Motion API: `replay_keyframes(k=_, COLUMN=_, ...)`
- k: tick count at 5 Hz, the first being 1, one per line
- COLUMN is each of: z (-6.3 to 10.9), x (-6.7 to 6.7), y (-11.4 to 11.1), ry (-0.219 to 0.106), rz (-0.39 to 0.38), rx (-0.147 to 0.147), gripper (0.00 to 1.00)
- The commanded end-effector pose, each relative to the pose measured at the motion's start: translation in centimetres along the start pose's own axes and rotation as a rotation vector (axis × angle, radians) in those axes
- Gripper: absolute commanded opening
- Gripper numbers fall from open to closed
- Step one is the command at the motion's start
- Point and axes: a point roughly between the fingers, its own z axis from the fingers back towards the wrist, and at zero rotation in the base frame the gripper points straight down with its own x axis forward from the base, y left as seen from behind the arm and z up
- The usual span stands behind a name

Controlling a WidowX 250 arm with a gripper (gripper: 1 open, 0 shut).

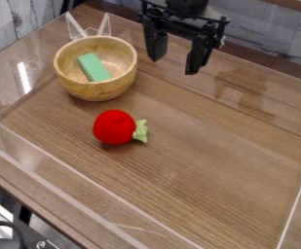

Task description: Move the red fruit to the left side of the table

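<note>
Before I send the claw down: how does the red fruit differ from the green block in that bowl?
Colour: the red fruit is bright red with a green leafy stem; the green block is plain light green.
Shape: the fruit is round; the block is flat-sided and elongated.
Place: the fruit lies bare on the table; the block lies inside the wooden bowl.
Shared: neither is touched by the open claw, which hangs above and behind them.

Count on the tabletop (218, 165): 1 red fruit (114, 127) with green leaf, roughly mid-tabletop, a bit toward the left edge. 1 wooden bowl (95, 86) near the far-left corner. 1 green block (94, 67), inside that bowl. 1 gripper (177, 53) over the far edge, 2 fingers (154, 44), spread apart, nothing between them. Clear walls along the tabletop edges.
</note>
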Motion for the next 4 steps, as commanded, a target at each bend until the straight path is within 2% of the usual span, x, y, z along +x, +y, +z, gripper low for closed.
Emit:
replay_keyframes(k=1, z=-1.5, x=0.1, y=0.7, ry=0.016, rz=-0.023, rx=0.002, gripper=1.0)
replay_keyframes(k=2, z=-2.7, x=0.0, y=-1.0, ry=0.004, rz=-0.04, rx=-0.003, gripper=1.0)
replay_keyframes(k=3, z=-2.0, x=-0.2, y=-3.5, ry=-0.052, rz=-0.091, rx=-0.031, gripper=1.0)
replay_keyframes(k=4, z=-2.0, x=0.0, y=-2.4, ry=-0.11, rz=-0.152, rx=-0.037, gripper=1.0)
